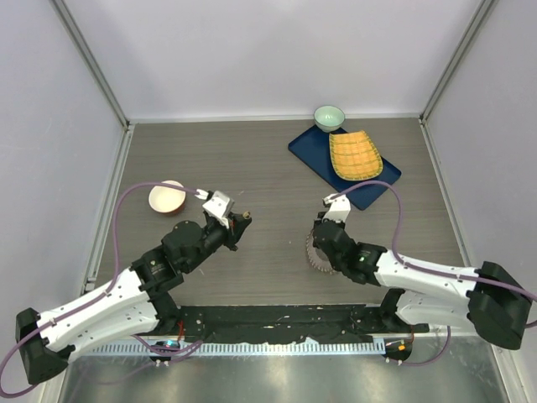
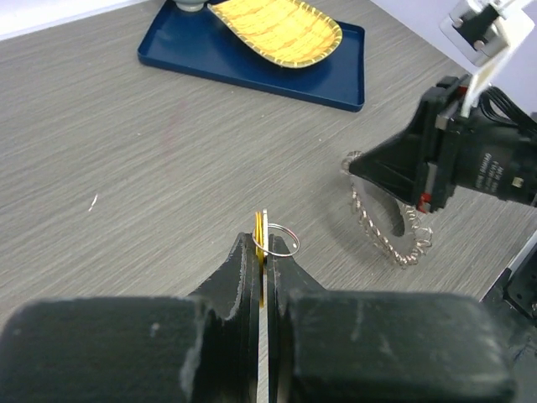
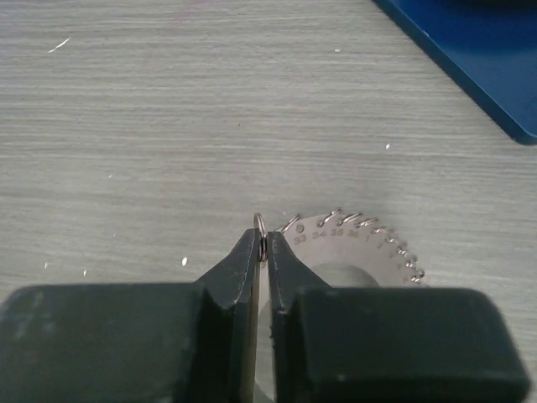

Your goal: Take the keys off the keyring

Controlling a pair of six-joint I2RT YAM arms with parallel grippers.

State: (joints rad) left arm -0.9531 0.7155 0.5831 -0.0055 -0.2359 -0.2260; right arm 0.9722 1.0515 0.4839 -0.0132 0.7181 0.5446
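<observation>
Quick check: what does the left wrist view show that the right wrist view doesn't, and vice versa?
Left wrist only: left fingers shut on a split ring with a thin yellow piece, the right arm, the yellow woven plate. Right wrist only: right fingers pinching a small loop beside the numbered keyring. Both: keyring, blue tray, wood-grain table.

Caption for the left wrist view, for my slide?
Left end effector pinching a small split ring, apart from the keyring held by the right arm.
</observation>
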